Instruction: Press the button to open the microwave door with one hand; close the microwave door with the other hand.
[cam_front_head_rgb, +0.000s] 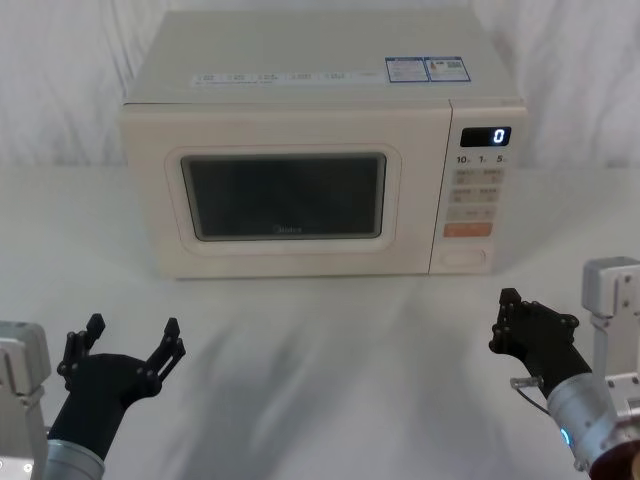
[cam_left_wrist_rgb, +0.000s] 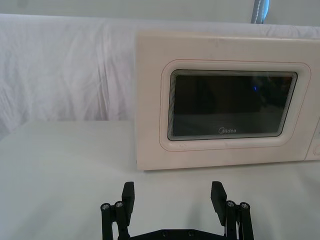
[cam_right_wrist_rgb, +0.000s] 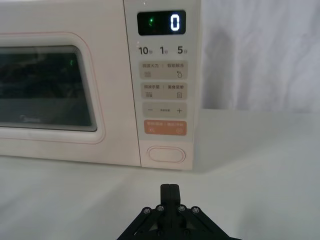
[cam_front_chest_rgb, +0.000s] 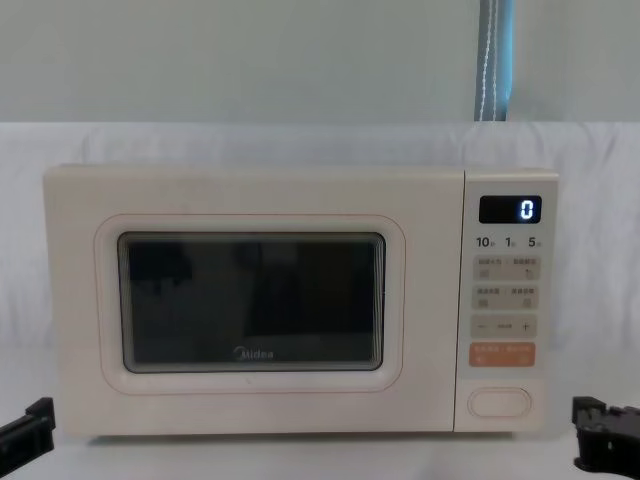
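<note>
While both arms sit low and back from the appliance, nothing is touched yet. Microwave door (cam_front_head_rgb: 285, 195) is flush shut, cream panel with dark window, taking up most of the microwave's front; microwave sits square on the white-draped counter (cam_front_head_rgb: 330, 340), facing the robot. Button (cam_right_wrist_rgb: 166, 154) is the wide cream oval at the bottom of the control strip on the robot's right side, just under the orange key (cam_right_wrist_rgb: 166, 128); display (cam_right_wrist_rgb: 161, 23) above reads 0. Right tool (cam_right_wrist_rgb: 170, 189) has its fingers pressed together into one narrow tip, lined up roughly in front of the button but well apart from it, hovering over the counter. Left tool (cam_front_head_rgb: 130, 345) has fingers spread wide, low at the robot's left, near the door's hinge side, also well apart. Handling guess: the button looks like a stiff plastic latch key needing a firm straight push at its middle, no grip needed, and the closed tip suits that; off-centre contact could slip onto the orange key. The door is likely light, rigid, hinged on the left and should spring out on its own. To close it, push flat on the cream frame near the free edge, not on the glass, which looks smooth and slippery. The microwave body seems heavy enough not to slide, but a hard shove might scoot it on the cloth.
</note>
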